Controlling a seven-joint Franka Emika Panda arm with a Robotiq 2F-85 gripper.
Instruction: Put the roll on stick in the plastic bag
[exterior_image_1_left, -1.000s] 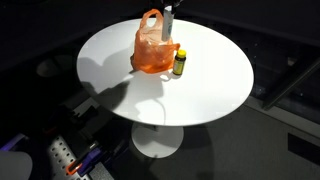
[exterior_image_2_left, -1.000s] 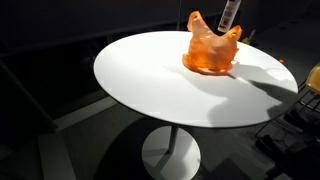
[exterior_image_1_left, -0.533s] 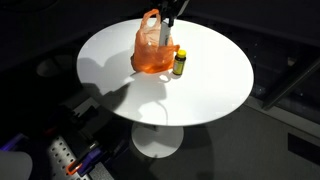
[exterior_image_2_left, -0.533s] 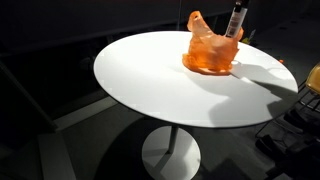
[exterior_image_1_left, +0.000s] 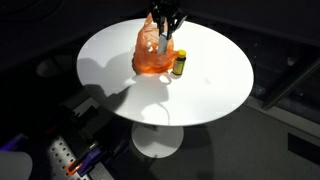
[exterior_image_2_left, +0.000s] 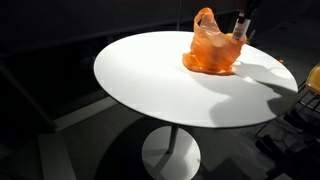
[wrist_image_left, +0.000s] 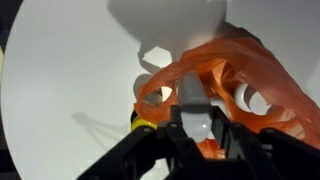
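Arm comes down from above the bag. Gripper (exterior_image_1_left: 163, 27) clamped on roll on stick (exterior_image_1_left: 163, 42), held upright at top of orange plastic bag (exterior_image_1_left: 150, 57). Yellow-capped bottle (exterior_image_1_left: 180, 63) stands just beside bag on white table (exterior_image_1_left: 215, 95).

In an exterior view the cam sits high and well back, looking steeply down on the whole round table (exterior_image_1_left: 210, 85), w/ the plastic bag (exterior_image_1_left: 150, 55) nr its far edge. In an exterior view the cam is lower and nearer, looking across the table (exterior_image_2_left: 160, 85) at a shallow angle, bag (exterior_image_2_left: 210, 55) just right of centre. Both share tabletop + bag. Wrist cam is v. close, looking down past the gripper (wrist_image_left: 195, 128) onto bag + tabletop.
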